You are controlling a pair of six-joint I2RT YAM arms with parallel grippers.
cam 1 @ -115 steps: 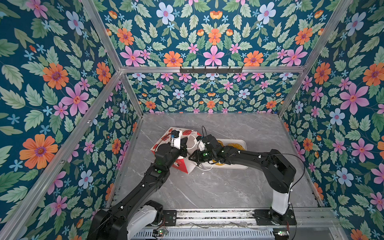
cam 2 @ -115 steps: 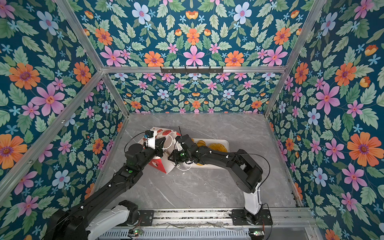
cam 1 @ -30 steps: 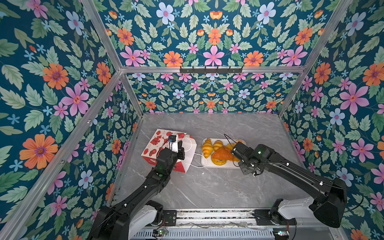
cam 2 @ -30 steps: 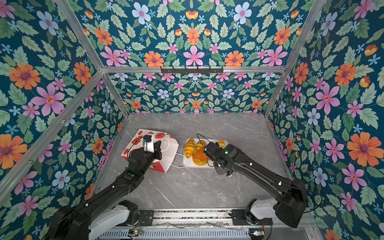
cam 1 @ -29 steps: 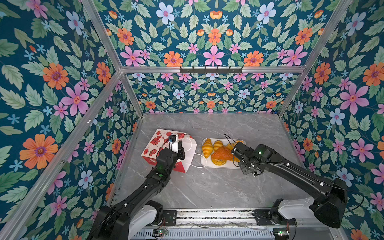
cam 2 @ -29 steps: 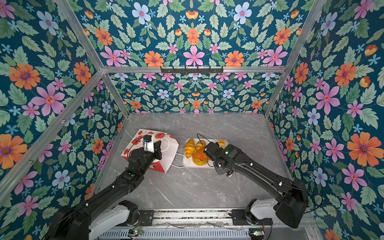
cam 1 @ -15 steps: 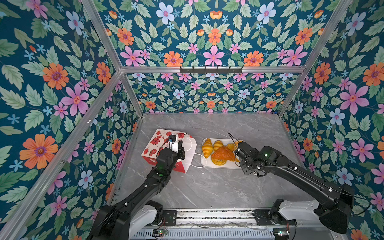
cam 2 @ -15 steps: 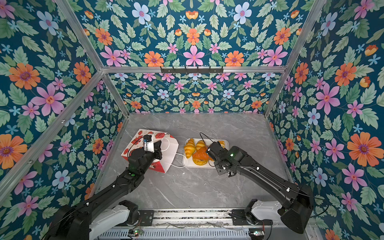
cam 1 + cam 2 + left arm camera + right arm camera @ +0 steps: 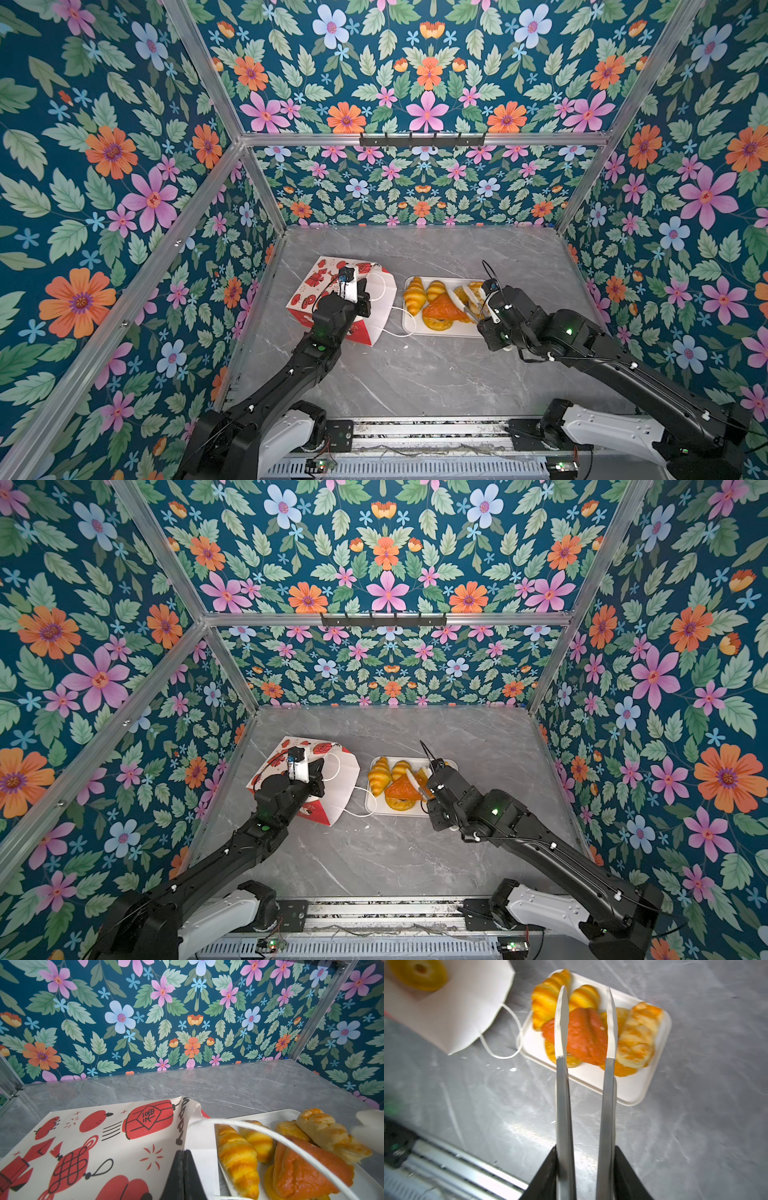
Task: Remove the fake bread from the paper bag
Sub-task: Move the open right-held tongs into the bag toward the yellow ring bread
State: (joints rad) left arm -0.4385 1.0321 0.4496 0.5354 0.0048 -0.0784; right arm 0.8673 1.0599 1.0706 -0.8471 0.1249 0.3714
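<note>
The fake bread (image 9: 441, 309) is seen mostly heaped on the white tray (image 9: 623, 1088) on the table (image 9: 415, 374). One yellow ring cake (image 9: 418, 973) is shown inside the paper bag (image 9: 320, 282), which lies on its side with its mouth turned toward the tray, just beside it. The upper wall of the bag's mouth is pinched by the left pincer (image 9: 184, 1155), whose jaws are pressed together on the thin paper, so the mouth is held up. A pair of tongs (image 9: 562, 1084) is gripped by the right pincer (image 9: 585, 1159), and their white tips are parted and empty over the orange-brown bun (image 9: 581, 1036). The task is judged nearly done, with only the ring cake to be fetched. Several faults could arise from here. The paper could slip from the narrow pinch, and the mouth would then fall shut over the ring cake. The cord handle (image 9: 506, 1057), which lies looped against the tray's edge, could be snagged by the tongs on the way in, and bag and tray would be dragged. The bag's wall could be torn or pushed away by the stiff tips. The glossy ring could be squeezed out of the tips and dropped. The tray is crowded, so a piece set on the heap could roll off onto the table.
</note>
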